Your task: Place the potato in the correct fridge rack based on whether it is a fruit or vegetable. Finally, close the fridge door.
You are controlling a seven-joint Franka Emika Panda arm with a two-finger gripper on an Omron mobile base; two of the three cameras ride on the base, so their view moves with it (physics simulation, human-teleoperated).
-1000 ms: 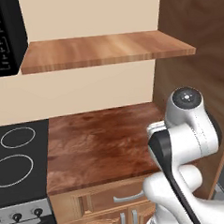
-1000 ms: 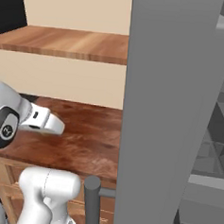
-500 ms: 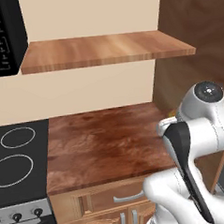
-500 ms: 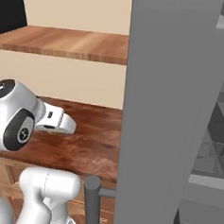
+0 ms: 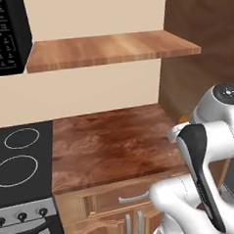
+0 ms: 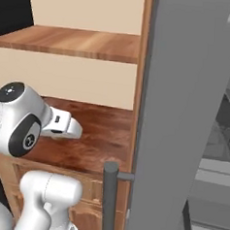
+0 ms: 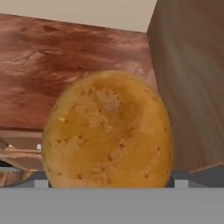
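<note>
Big grey fridge door [image 6: 177, 116] stands open on the right, its dark handle bar [image 6: 109, 199] down low. Left of it runs the brown wooden surface [image 5: 111, 144], a wooden shelf [image 5: 110, 48] on the wall above, a black stove [image 5: 19, 164] and a microwave [image 5: 3, 35] at the far left. The white arm [image 5: 213, 137] bends over the surface's right end. And there's the potato [image 7: 108, 131], speckled and tan, right up against the camera, clamped in the tool, jaws spread wide around it, above the surface beside a wood side panel [image 7: 192, 83].
</note>
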